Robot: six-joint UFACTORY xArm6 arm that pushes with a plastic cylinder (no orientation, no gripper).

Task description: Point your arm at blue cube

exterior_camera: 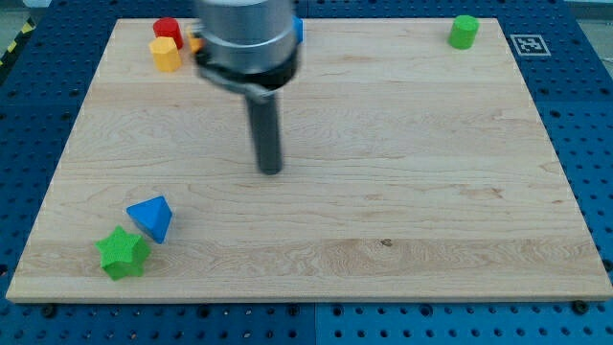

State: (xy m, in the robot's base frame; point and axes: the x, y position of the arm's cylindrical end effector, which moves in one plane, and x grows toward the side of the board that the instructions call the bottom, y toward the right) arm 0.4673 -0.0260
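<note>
My tip (271, 171), a dark straight rod end, touches only bare, pale wooden board (431, 192), well apart from the partly hidden blue block (298, 30).

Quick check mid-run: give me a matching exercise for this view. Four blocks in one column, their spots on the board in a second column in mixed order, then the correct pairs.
Blocks:
1. green star block
2. green cylinder
3. red cylinder
4. blue triangular block

Places:
A. top right corner of the board
B. top left, touching the yellow block below it
C. bottom left corner, lowest block in the view
D. bottom left, just up and right of the star

Pairs: 1-C, 2-A, 3-B, 4-D

My tip rests mid-board, apart from all four.
</note>
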